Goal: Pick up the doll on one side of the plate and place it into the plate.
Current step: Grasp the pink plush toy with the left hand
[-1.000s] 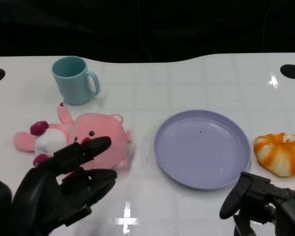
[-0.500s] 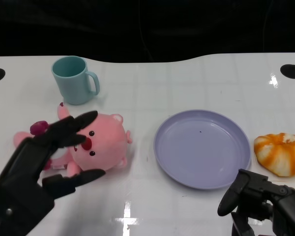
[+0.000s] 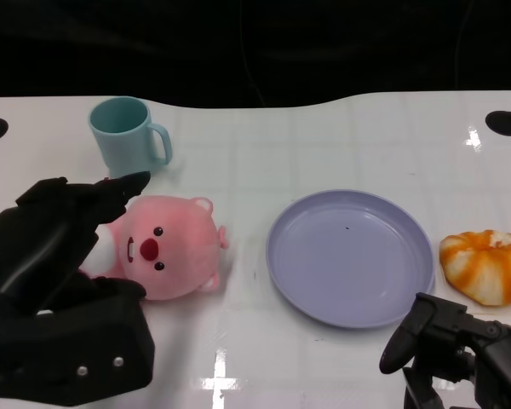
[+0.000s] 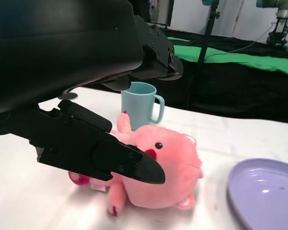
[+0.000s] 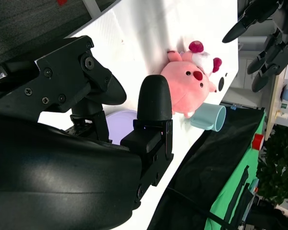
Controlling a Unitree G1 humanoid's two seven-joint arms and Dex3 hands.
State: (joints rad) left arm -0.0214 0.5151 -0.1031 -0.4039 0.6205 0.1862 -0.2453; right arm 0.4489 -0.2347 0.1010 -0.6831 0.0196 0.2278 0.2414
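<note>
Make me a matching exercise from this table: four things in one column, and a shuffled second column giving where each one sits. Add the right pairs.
Things:
1. mug
2. doll
3. plate
4. orange and white toy

Places, as seen in the head view:
A. near the middle of the table, nothing in it
B. far right, just beside the plate's rim
C. back left, standing upright behind the doll
D. left of the plate, under the left hand's fingers

Pairs: 1-C, 2-D, 3-A, 4-B
</note>
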